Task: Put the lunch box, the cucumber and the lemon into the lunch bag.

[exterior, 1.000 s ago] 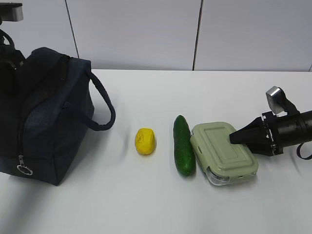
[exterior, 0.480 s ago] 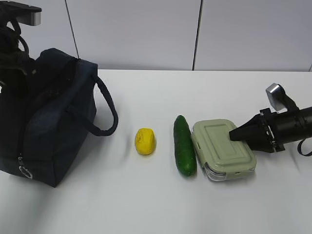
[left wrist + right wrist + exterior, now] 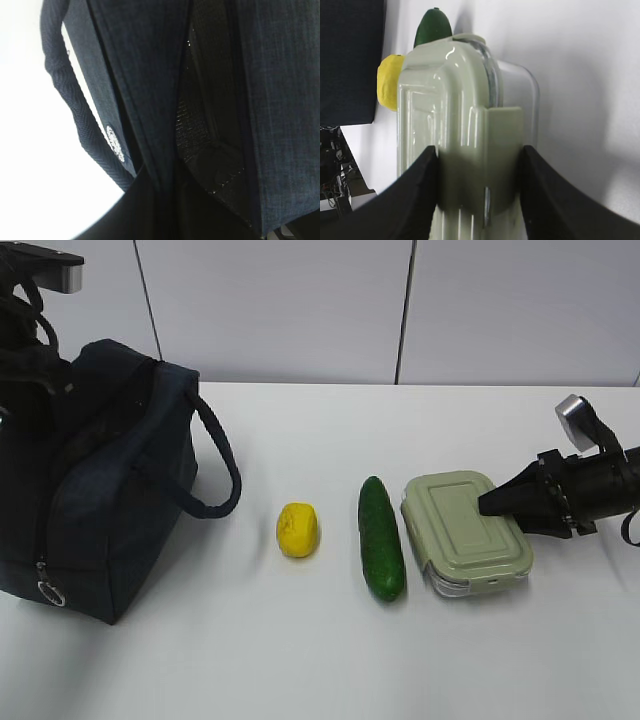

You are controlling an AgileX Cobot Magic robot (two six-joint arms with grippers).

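Right tool (image 3: 479, 187) clamped on the right edge of the lunch box (image 3: 466, 531), 1 finger (image 3: 417, 197) each side. Just beside it on the table (image 3: 300, 660): cucumber (image 3: 381, 551), then lemon (image 3: 298, 529), then lunch bag (image 3: 100, 480). Left tool shut.

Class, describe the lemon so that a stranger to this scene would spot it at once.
Start at the big navy lunch bag on the table's left. To its right, lying apart from the bag, is the lemon. It is small, rounded and bright yellow, unlike the long dark green cucumber beyond it.
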